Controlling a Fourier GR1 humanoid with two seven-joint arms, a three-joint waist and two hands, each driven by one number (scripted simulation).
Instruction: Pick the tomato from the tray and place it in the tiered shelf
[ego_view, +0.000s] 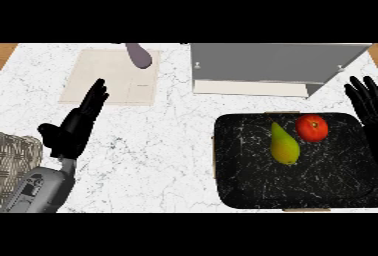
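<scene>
Tomato: you'll find the round red tomato (312, 127) in the far right part of the black marbled square tray (244, 187), with neither hand touching it.
Pear: a yellow-green pear (284, 145) lies just beside the tomato, on its left.
Shelf: the grey metal tiered shelf (273, 62) stands just beyond the tray.
Right hand: your right hand (363, 102) rests at the view's right edge, fingers straight and spread.
Left hand: your left hand (74, 129) is well apart at the left, fingers straight and together, thumb out.
Far left: a purple eggplant (139, 55) lies on the beige cutting board (103, 80).

Bright, even light over white marbled counter (170, 150); cast shadows barely visible. Dark speckled tray (251, 175), lower right, shows little sheen.
</scene>
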